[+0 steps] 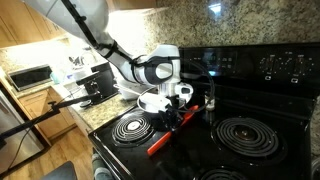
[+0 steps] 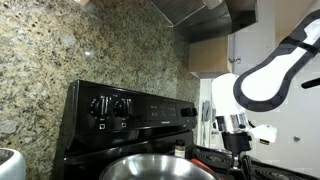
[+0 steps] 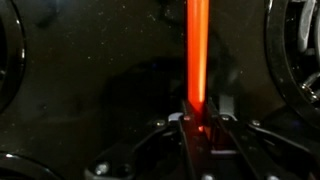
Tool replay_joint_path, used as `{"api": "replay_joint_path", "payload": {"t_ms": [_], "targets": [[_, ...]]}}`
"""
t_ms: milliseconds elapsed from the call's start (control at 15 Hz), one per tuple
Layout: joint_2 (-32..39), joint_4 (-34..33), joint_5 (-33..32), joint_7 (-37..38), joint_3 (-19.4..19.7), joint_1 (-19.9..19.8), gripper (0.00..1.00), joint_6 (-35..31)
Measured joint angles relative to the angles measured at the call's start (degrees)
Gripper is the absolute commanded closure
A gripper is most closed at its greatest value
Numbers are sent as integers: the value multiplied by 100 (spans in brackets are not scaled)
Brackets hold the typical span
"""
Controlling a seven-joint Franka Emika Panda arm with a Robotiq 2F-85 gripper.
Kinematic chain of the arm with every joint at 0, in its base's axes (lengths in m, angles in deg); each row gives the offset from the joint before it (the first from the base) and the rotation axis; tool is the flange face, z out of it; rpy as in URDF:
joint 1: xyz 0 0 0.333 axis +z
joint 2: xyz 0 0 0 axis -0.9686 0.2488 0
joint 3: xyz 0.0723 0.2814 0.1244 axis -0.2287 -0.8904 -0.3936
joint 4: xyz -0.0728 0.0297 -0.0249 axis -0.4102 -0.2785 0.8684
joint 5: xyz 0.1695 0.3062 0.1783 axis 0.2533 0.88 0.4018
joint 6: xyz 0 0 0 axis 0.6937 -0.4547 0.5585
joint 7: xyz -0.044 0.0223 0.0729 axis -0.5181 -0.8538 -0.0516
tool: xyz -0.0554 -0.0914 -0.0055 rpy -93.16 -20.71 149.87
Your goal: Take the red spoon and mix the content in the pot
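Observation:
The red spoon (image 1: 165,134) is a long slim red-orange handle that slants down over the black stove top between the burners. My gripper (image 1: 183,113) is shut on its middle. In the wrist view the spoon (image 3: 198,50) runs straight up from between the closed fingers (image 3: 198,112) over the dark glass. The pot (image 2: 155,168) is a shiny silver pan at the bottom of an exterior view, close to the camera; my gripper (image 2: 238,150) hangs beyond it to the right. The pot's contents are hidden.
Coil burners (image 1: 131,127) (image 1: 246,136) lie on either side of the spoon. The stove's control panel with knobs (image 2: 110,106) rises at the back. A granite backsplash (image 2: 60,50) stands behind it. A toaster oven (image 1: 31,77) and a dark appliance (image 1: 98,82) sit on the counter.

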Motion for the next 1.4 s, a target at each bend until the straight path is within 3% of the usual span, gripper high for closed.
{"api": "replay_joint_path", "payload": {"t_ms": [267, 333, 600, 1000, 1400], "targets": [[-36, 33, 0, 0, 2, -1, 84, 0], [-36, 37, 0, 0, 2, -1, 96, 0], [9, 43, 0, 71, 10, -1, 96, -83], [34, 265, -1, 555, 184, 16, 96, -1046], [-31, 418, -5, 784, 331, 159, 96, -1330]]}}
